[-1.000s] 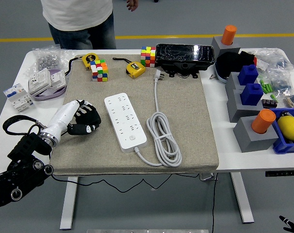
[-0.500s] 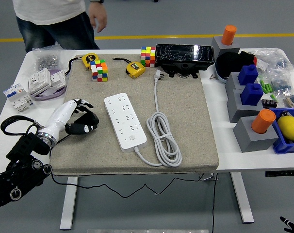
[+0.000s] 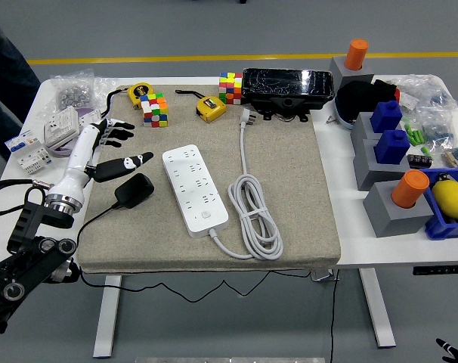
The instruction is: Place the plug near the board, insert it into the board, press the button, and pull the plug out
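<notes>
Your left hand (image 3: pixel 108 147) has let go: half a second ago it lay curled over the black plug near the mat's left edge, and now it has lifted back toward the far left, fingers (image 3: pixel 135 160) spread and holding nothing. That leaves the plug (image 3: pixel 134 190) lying bare on the grey mat (image 3: pixel 289 181), just beside the left side of the white power strip (image 3: pixel 194 187) but not touching it, with its thin black cord running off the mat's near left edge. I'd judge the first step, bringing the plug near the board, as done; insertion has not begun, since no socket on the strip holds it. You will need to take the plug up again and turn its prongs toward a socket, and from here I cannot tell which way they face. Right of the strip, its own white cable (image 3: pixel 252 212) lies coiled. Your right hand is almost out of sight.
</notes>
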Controlling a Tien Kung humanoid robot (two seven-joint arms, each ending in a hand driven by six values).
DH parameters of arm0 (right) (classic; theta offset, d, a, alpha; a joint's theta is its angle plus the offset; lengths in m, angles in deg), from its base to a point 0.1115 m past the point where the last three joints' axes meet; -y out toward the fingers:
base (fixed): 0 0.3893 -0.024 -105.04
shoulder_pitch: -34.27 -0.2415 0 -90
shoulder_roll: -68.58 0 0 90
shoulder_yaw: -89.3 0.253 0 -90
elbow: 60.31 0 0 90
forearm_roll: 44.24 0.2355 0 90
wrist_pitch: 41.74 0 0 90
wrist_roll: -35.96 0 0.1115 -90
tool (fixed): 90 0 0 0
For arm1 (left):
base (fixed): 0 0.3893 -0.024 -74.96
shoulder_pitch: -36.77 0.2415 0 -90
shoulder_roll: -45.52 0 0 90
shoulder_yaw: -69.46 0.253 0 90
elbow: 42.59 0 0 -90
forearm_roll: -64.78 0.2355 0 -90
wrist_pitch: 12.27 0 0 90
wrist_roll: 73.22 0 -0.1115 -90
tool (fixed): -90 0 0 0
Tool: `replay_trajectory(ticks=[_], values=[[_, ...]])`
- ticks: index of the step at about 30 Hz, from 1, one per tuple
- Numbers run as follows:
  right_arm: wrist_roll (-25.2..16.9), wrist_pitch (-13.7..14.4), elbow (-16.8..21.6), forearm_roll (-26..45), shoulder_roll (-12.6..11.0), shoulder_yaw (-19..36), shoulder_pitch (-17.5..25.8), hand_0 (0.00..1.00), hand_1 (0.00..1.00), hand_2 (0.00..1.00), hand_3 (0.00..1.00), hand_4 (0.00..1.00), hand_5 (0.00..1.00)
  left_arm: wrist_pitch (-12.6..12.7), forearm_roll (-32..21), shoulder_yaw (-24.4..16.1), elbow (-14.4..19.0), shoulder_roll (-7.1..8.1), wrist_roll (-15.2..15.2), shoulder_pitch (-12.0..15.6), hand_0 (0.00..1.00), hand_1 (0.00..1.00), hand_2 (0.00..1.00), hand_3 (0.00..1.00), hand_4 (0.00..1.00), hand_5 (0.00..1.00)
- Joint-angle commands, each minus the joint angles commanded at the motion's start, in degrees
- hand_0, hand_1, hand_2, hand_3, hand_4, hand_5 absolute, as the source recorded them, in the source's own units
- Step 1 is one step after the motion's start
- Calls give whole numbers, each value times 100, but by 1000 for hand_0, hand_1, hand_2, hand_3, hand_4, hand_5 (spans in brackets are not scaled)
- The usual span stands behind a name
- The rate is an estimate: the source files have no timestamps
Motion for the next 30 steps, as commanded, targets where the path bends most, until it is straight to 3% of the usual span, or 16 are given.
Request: replay_trajectory(ticks=[4, 16, 30], values=[[-3, -3, 18, -30, -11, 64, 6, 581, 672, 685, 617, 980, 521, -7, -416, -135, 174, 3, -109, 13, 446, 466, 514, 551, 805, 286], [-6, -4, 27, -126, -76, 287, -12, 581, 672, 685, 618, 979, 521, -21, -705, -327, 621, 29, -153, -23, 442, 460, 512, 550, 785, 287], [-1, 24, 21, -134, -84, 124, -146, 579, 672, 685, 617, 979, 521, -43, -774, -596, 773, 142, -144, 42, 437, 463, 511, 549, 781, 298]])
